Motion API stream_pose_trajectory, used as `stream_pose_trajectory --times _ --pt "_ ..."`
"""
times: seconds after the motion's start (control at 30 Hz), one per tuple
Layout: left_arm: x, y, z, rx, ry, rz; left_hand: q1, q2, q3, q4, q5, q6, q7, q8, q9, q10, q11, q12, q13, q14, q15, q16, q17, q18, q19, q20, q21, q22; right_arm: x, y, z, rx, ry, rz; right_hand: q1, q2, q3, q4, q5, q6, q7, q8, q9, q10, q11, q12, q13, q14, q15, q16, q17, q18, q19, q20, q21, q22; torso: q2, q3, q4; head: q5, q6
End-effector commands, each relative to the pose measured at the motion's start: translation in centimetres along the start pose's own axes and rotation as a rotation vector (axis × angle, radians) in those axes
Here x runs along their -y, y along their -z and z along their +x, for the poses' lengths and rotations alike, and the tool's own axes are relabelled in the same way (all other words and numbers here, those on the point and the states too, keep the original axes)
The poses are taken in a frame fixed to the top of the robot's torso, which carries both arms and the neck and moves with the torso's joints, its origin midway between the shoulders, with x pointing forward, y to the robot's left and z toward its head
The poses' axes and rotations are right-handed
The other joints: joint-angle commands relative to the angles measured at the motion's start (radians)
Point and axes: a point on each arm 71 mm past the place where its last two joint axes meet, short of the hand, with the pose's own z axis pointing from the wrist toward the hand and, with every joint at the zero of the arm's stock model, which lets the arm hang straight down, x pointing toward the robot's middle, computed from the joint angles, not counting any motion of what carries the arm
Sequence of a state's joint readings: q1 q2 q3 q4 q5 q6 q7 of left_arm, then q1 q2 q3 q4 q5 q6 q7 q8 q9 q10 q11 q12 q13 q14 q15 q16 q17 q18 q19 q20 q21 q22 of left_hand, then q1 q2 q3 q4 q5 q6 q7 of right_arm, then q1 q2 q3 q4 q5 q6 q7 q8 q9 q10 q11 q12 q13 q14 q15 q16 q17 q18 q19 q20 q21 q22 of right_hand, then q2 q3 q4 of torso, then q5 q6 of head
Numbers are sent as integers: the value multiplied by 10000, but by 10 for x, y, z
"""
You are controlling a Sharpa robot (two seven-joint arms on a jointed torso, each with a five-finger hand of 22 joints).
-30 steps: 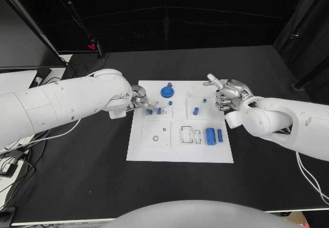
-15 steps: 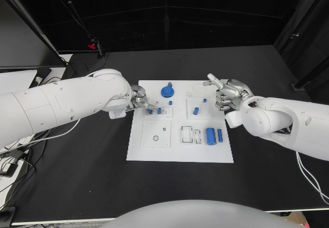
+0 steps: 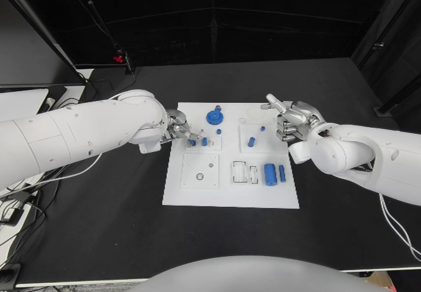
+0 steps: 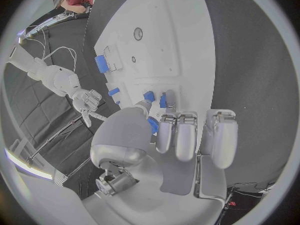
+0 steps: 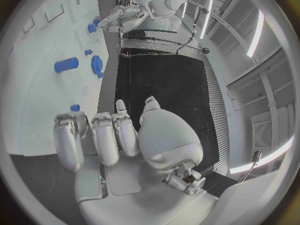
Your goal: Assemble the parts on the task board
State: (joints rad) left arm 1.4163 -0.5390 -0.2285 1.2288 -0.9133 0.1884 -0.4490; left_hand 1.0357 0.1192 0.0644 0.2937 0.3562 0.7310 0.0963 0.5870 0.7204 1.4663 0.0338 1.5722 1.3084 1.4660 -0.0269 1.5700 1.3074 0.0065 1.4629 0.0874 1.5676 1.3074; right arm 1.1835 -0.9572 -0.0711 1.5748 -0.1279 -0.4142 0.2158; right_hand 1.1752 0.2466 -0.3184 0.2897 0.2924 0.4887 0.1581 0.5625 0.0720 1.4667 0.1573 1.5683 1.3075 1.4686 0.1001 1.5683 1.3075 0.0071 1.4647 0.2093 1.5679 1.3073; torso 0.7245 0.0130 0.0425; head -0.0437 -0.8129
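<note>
The left hand (image 3: 178,131) pinched a blue peg (image 3: 192,142) over the board's (image 3: 230,198) left sockets to seat it, while the right hand (image 3: 294,123) hovered empty, fingers curled, at the right edge.

Fingers (image 4: 177,137) over blue parts (image 4: 164,99)

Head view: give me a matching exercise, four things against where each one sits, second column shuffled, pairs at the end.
Things
1. left hand
2. right hand
3. blue gear
4. large blue cylinder

Places
A. lying on the near right part of the task board, beside a thinner blue piece
B. at the board's left edge, fingers at small blue parts
C. on the far middle of the board
D. over the board's right edge, near its far corner

Pairs: 1-B, 2-D, 3-C, 4-A
</note>
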Motion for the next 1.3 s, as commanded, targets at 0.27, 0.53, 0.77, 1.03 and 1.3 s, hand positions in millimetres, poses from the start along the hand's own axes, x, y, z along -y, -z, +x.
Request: stream_pose_trajectory --times 0.27,0.53,0.77,1.03,1.3 --pt "-5 -2 7 81 -78 -151 -119 78 -91 6 40 25 -11 81 -275 1045 2 -14 2624 1048 59 8 2634 -43 1013 72 -27 2605 -1 0 1 -110 -22 -52 60 6 20 9 66 -76 795 37 11 1041 71 25 2633 1022 75 25 2633 -71 1061 66 29 2635 -4 7 0 -19 -16" --pt "-5 -2 7 171 -61 -183 -119 86 -93 5 43 26 -13 86 -273 1045 0 -14 2624 1048 59 8 2634 -42 1010 72 -30 2604 -1 -1 2 -143 -29 -44 60 12 20 10 66 -76 798 45 12 1041 74 25 2633 1022 77 25 2633 -71 1061 67 29 2635 2 3 -8 -9 -18" --pt "-5 -1 5 506 -9 -83 -112 83 -105 -2 54 15 -17 93 -269 1045 -5 -14 2624 1048 58 8 2634 -42 1009 72 -30 2604 -1 -1 2 -144 -29 -33 60 12 20 10 66 -76 798 45 12 1041 74 25 2633 1022 77 25 2633 -71 1061 67 29 2635 3 2 -3 -7 -11" --pt "-6 -1 4 611 15 -70 -60 72 -237 -2 87 -57 -48 374 -54 1045 -33 -14 2624 1048 31 8 2634 -42 1010 59 -30 2604 0 -1 2 -165 -34 -17 60 12 20 10 66 -76 798 45 12 1041 74 25 2633 1022 77 25 2633 -71 1061 67 29 2635 2 5 -5 1 -16" --pt "-8 -1 4 483 -35 -200 -93 93 -305 6 51 -109 -50 462 19 1045 -36 -14 2624 1048 25 8 2634 -36 993 52 -45 2597 0 -1 2 -164 -35 12 60 12 20 10 66 -76 798 45 12 1041 74 25 2633 1022 77 25 2633 -71 1061 67 29 2635 6 7 -5 3 -43"
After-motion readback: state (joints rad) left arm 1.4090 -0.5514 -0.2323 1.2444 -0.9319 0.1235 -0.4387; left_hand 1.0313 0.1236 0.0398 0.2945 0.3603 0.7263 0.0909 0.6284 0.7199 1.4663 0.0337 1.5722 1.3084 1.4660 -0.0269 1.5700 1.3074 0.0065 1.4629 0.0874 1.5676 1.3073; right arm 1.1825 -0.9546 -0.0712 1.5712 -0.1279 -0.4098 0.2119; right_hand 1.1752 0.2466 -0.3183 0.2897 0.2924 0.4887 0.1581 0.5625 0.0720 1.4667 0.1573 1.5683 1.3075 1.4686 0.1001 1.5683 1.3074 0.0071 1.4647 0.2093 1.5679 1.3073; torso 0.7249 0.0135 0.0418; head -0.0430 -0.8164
